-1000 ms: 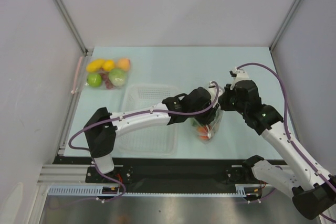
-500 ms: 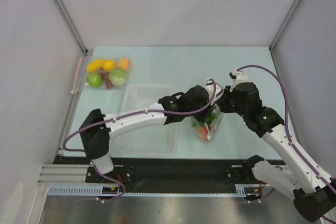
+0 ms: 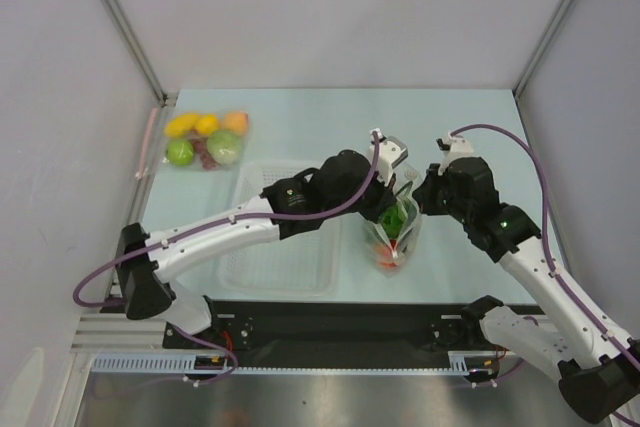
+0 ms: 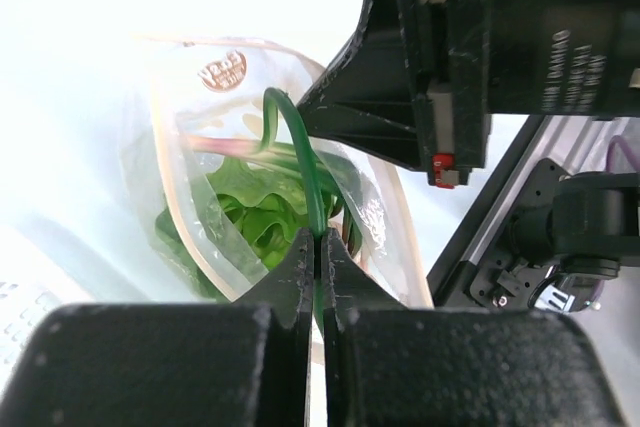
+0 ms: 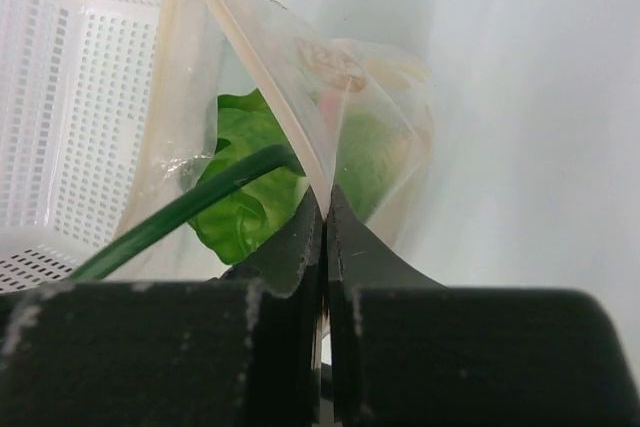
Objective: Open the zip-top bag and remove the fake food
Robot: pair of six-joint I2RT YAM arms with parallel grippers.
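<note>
The zip-top bag [image 3: 400, 239] stands open, right of the white basket. It holds a green lettuce head [image 3: 394, 217] and a red-orange piece [image 3: 385, 252]. My left gripper [image 3: 398, 179] is above the bag's mouth, shut on a thin dark-green stalk [image 4: 300, 147] that arcs up out of the bag [image 4: 190, 147]; lettuce [image 4: 250, 217] lies below. My right gripper [image 3: 421, 197] is shut on the bag's rim [image 5: 270, 77] at its right side. In the right wrist view, the gripper [image 5: 325, 192] pinches the rim, with lettuce [image 5: 245, 212] and the stalk [image 5: 180, 212] behind.
A white perforated basket [image 3: 280, 232] lies left of the bag, under my left arm. A clear pouch with a pink strip, holding yellow, orange and green fruits [image 3: 205, 139], lies at the far left. Grey walls close in the table on three sides.
My left gripper has risen and moved back from the bag's mouth, drawing the dark-green stalk up with it. The right gripper has held the rim in place.
</note>
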